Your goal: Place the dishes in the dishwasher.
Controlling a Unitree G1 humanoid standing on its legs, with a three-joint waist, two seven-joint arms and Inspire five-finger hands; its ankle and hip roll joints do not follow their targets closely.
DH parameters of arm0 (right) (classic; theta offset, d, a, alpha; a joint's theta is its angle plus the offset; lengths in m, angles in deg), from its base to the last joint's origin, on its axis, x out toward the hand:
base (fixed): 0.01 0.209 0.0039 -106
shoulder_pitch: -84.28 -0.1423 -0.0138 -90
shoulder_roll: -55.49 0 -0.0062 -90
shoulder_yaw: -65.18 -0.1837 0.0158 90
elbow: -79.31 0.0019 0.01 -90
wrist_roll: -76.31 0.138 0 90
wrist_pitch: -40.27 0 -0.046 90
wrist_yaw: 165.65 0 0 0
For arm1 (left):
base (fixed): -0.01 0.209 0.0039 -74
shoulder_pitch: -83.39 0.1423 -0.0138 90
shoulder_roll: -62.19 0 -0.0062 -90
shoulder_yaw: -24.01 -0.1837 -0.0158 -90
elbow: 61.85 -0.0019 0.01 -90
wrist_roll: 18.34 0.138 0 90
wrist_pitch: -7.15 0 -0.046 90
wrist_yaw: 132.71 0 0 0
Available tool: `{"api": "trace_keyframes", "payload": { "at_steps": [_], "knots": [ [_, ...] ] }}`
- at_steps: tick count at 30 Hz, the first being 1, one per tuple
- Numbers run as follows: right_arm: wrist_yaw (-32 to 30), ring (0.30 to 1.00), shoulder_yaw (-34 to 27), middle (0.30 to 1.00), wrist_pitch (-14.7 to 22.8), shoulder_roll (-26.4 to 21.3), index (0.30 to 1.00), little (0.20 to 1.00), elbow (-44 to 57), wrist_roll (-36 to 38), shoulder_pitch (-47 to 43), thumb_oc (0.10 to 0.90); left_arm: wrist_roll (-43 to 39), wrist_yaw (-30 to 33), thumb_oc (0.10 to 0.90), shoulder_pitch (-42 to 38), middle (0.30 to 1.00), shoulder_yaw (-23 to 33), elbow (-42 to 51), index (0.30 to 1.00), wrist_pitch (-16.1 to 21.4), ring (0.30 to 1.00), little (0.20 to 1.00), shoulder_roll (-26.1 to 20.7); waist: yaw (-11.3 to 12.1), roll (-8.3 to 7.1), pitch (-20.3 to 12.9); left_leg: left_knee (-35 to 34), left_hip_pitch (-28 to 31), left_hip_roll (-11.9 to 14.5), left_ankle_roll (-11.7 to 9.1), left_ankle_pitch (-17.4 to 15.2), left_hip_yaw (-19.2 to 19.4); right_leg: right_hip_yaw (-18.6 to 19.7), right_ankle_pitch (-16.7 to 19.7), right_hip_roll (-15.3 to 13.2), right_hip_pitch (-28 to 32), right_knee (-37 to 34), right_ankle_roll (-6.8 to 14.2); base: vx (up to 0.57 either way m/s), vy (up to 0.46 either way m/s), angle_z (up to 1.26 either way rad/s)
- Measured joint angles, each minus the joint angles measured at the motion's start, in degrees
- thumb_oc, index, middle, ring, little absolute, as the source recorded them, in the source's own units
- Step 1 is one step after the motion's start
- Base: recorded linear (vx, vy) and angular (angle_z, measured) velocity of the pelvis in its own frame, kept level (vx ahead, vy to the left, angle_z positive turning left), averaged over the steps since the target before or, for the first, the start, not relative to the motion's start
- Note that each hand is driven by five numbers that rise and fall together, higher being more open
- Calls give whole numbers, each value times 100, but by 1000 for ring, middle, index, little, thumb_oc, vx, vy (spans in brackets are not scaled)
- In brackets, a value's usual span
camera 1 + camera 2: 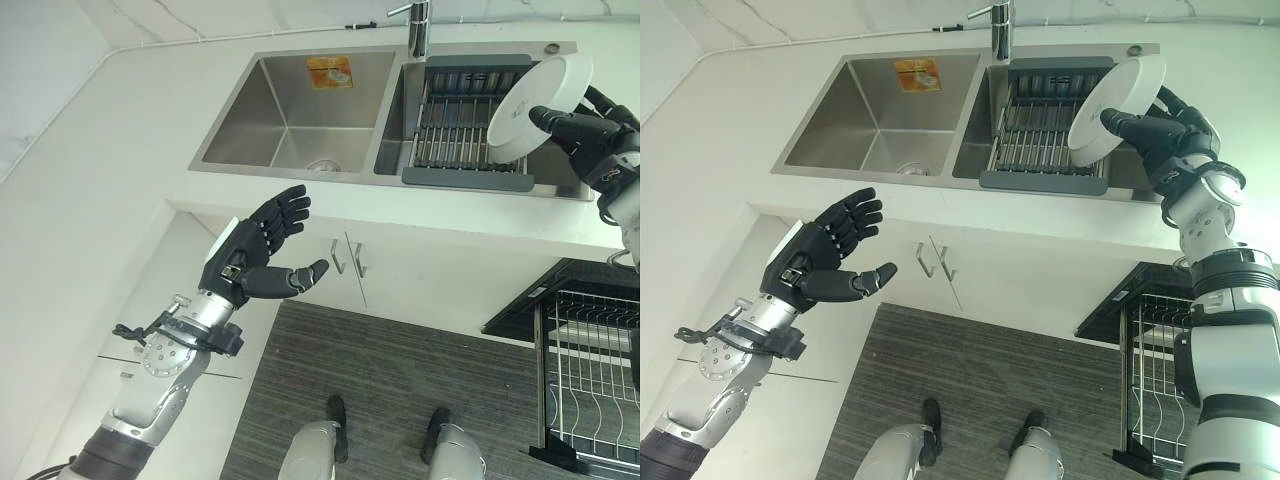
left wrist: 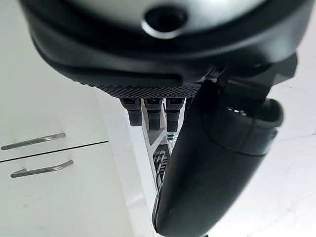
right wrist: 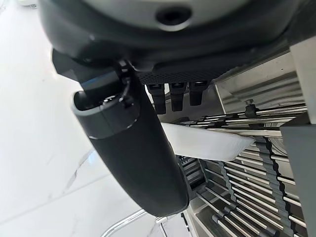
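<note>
A white round plate (image 1: 537,105) hangs tilted over the right end of the grey drying rack (image 1: 455,130) in the right sink basin. My right hand (image 1: 585,135) is open around the plate's rim, thumb (image 3: 133,158) on one face and fingers (image 3: 173,96) behind the plate (image 3: 207,143). The dishwasher's wire rack (image 1: 595,375) stands pulled out at the lower right. Below the counter edge my left hand (image 1: 255,250) hovers open, holding nothing, in front of the white cabinet doors (image 1: 400,275).
The left sink basin (image 1: 290,110) holds only a drain and a sticker. A tap (image 1: 418,25) stands behind the sink. White counter (image 1: 100,150) runs to the left. Cabinet handles (image 2: 42,169) sit near my left hand. Dark wood floor (image 1: 400,390) lies below.
</note>
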Motion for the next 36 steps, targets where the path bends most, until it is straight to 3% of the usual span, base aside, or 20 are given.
{"api": "trace_keyframes", "payload": {
  "at_steps": [8, 9, 10, 11, 15, 19, 30, 36],
  "knots": [
    [-33, 900, 215, 900, -3, -77, 900, 900, -4, -13, -171, 800, 7, 8, 800, 44, 900, 0, 0, 900, 1, 900, 900, 4, 47, -44, 28, 0, -3, 1, 4, 4, -25, -29, 10, 1, 26, 32, -6, -2, -11, 1],
    [-45, 695, 219, 695, -3, -79, 695, 695, -4, -16, -196, 664, 10, 6, 800, 41, 900, 0, 1, 900, 1, 900, 900, 4, 49, -47, 28, 5, -3, 2, 3, 7, -60, -62, 10, 2, 56, 27, -6, -26, -54, 11],
    [-50, 420, 222, 420, -4, -85, 420, 420, -5, -16, -209, 480, 11, 6, 800, 42, 900, 0, 11, 900, 1, 900, 900, 3, 66, -62, 27, 4, -4, 4, -2, 14, -83, -78, 9, 3, 66, 26, -7, -39, -52, 10],
    [-50, 300, 228, 300, -3, -90, 300, 300, -10, -16, -226, 400, 11, 5, 800, 44, 900, 0, 18, 900, 1, 900, 900, 3, 95, -73, 31, 4, -11, 5, -5, 22, -93, -89, 8, 5, 66, 30, -8, -52, -54, 6],
    [-50, 300, 506, 300, -10, -176, 300, 300, -476, -14, -553, 400, 10, -17, 800, 50, 900, 1, 49, 900, 2, 900, 900, -11, 211, -125, 63, 5, -130, 2, -11, 83, -216, -205, 8, -8, 31, 24, -12, -54, -30, 13],
    [-71, 300, 520, 300, -6, -195, 300, 300, -452, 45, -618, 400, 4, -67, 800, 207, 900, 6, 40, 900, 8, 900, 900, -229, 292, -284, 161, 8, -221, 7, -21, 119, -268, -239, 6, -5, -37, 28, -32, -45, -44, 6],
    [-550, 300, 524, 300, -13, -181, 300, 300, -530, -14, -614, 400, -3, -178, 800, 26, 900, 7, 53, 900, 11, 900, 900, -356, 378, -419, 238, 8, -85, 41, -14, 116, -408, -339, 103, 92, 260, -189, -41, -18, -27, 2],
    [-650, 300, 547, 300, 305, -182, 300, 300, -641, -13, -638, 400, -4, -189, 800, -44, 900, 7, 61, 900, 11, 900, 900, -437, 361, -448, 247, 13, 1, 85, -26, 108, -357, -272, 179, 155, 329, -318, -38, -38, 6, -7]
  ]
}}
